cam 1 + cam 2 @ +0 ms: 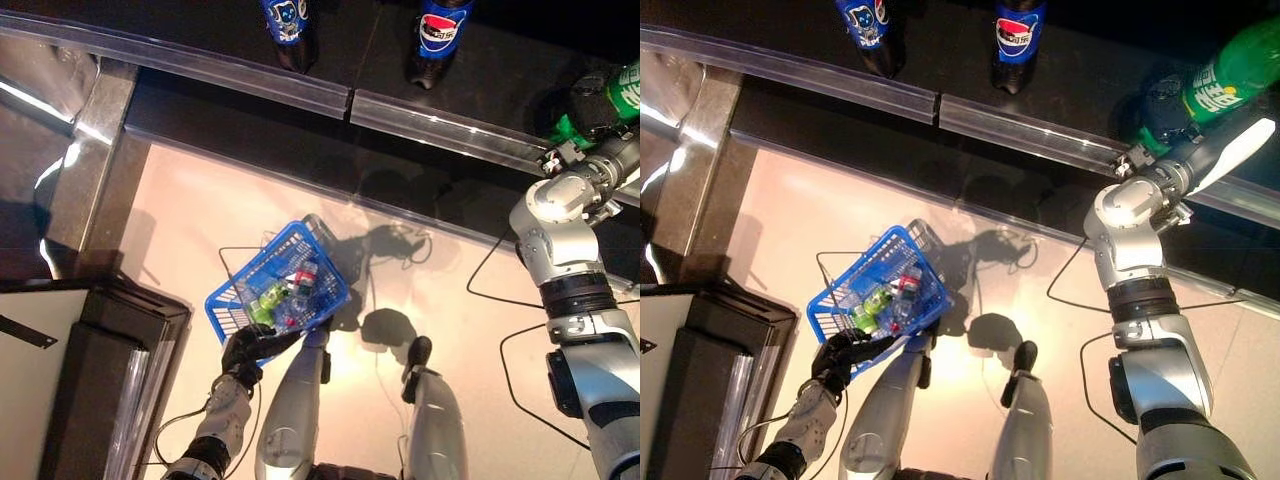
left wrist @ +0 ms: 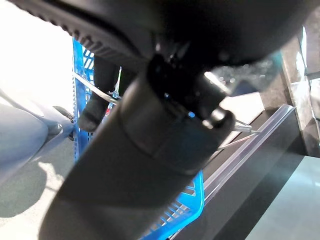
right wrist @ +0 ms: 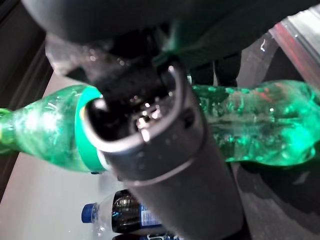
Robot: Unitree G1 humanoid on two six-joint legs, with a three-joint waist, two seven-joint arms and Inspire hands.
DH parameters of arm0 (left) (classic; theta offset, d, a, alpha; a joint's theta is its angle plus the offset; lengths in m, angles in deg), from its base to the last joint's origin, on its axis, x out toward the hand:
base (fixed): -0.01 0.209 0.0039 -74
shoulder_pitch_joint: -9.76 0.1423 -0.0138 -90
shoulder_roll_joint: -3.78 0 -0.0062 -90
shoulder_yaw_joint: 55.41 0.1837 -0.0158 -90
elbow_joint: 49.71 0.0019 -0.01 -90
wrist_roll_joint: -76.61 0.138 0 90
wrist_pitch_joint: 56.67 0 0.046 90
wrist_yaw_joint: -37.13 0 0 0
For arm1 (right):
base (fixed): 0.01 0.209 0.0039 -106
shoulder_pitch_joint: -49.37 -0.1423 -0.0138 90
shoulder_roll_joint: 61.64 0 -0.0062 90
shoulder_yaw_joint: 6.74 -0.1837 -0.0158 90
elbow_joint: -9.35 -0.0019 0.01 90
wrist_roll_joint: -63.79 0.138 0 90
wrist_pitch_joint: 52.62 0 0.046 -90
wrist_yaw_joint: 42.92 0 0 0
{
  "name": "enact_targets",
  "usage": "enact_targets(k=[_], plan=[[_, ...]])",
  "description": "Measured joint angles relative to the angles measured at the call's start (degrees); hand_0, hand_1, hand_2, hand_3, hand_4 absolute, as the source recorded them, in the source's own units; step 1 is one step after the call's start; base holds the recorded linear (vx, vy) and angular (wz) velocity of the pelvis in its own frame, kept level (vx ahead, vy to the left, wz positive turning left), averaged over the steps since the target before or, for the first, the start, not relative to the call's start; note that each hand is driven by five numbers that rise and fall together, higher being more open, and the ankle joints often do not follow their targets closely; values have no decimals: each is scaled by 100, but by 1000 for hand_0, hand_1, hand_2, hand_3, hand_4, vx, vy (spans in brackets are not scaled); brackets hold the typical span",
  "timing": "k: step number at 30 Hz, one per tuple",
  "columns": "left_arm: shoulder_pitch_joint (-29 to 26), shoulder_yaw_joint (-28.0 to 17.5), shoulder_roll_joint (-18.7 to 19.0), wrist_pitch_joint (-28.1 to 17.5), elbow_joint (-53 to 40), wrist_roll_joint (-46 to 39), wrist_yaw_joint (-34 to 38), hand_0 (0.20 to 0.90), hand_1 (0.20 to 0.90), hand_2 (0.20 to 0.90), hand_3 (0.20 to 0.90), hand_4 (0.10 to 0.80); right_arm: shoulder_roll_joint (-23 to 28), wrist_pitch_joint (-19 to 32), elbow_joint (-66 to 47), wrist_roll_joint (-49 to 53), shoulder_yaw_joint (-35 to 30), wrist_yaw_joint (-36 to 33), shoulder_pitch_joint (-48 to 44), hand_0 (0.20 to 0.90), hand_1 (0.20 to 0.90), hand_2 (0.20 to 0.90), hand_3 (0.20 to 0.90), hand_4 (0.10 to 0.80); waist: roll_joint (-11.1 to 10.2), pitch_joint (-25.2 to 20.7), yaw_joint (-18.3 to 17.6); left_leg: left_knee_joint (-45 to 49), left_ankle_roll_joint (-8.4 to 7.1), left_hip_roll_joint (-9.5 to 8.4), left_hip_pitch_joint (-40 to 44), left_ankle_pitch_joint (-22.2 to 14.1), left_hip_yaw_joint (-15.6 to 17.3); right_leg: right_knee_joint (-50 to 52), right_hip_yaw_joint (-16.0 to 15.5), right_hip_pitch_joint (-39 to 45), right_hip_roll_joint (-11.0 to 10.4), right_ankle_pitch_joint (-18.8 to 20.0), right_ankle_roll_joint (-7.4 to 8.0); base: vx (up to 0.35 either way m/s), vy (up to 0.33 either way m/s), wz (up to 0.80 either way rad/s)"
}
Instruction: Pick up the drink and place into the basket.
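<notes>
The right hand (image 1: 1168, 110), wrapped round a green bottle (image 1: 1225, 75), sits on the dark shelf (image 1: 1070, 80) behind a clear rail (image 1: 1020, 128). Two cola bottles (image 1: 1010, 35) stand well apart along the shelf. Open floor (image 1: 1040, 290) lies between rail and blue basket (image 1: 845, 290), whose bottom holds bottles (image 1: 875, 303); the left hand (image 1: 840, 358) grips its thin handle.

Glossy translucent green plastic bottle (image 3: 260, 122), blue plastic lattice basket (image 1: 240, 290), shiny clear shelf rail (image 1: 240, 75)

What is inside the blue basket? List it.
The basket holds a green bottle and something with a red-and-white label, mixed with clear bottles. What lies beneath them is covered. The left robot hand grips its handle.
</notes>
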Motion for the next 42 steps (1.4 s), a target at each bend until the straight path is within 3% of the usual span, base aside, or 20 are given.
enact_targets(k=[13, 18, 23, 33, 42], plan=[[11, 64, 137, 0, -33, -198, -143, 300, 300, 300, 200, 100, 271, 1, 330, 108, 4, 147, -174, 300, 300, 300, 200, 100, 5, 3, 98, 21, 25, -52, 4, 17, -22, 99, -19, -26, -52, -6, 9, -15, -1, 0], [110, 60, 222, -1, -162, -199, -191, 300, 300, 300, 200, 100, 268, -11, -306, 96, -65, 448, 177, 300, 300, 300, 200, 100, 4, 3, 92, 31, 26, -54, 45, 30, -15, 144, -16, -1, -54, -6, 8, -20, 12, 1], [288, 46, 222, -1, -467, -196, -187, 300, 300, 300, 200, 100, 255, -20, -1644, -192, -69, 1059, 1004, 300, 300, 300, 200, 100, -2, 7, 63, 91, 26, -54, 94, 29, -19, 173, -23, 84, -50, -6, 8, -21, 6, 2], [988, -219, 262, -8, -1212, -184, -236, 300, 300, 300, 200, 100, -171, -13, -3496, -396, -87, 3086, 2375, 300, 300, 300, 200, 100, -35, 17, -88, -154, -6, -49, 713, 88, -105, 91, -151, 693, -49, -57, -22, -2, -12, 6], [1231, -233, 311, -7, -1684, -171, -368, 300, 300, 300, 200, 100, -420, -15, -4070, -132, 169, 4315, 2723, 300, 300, 300, 200, 100, -59, 5, -35, -428, -57, -18, 1059, 204, -267, -145, -361, 1165, 10, -86, -44, 14, -19, 10]])
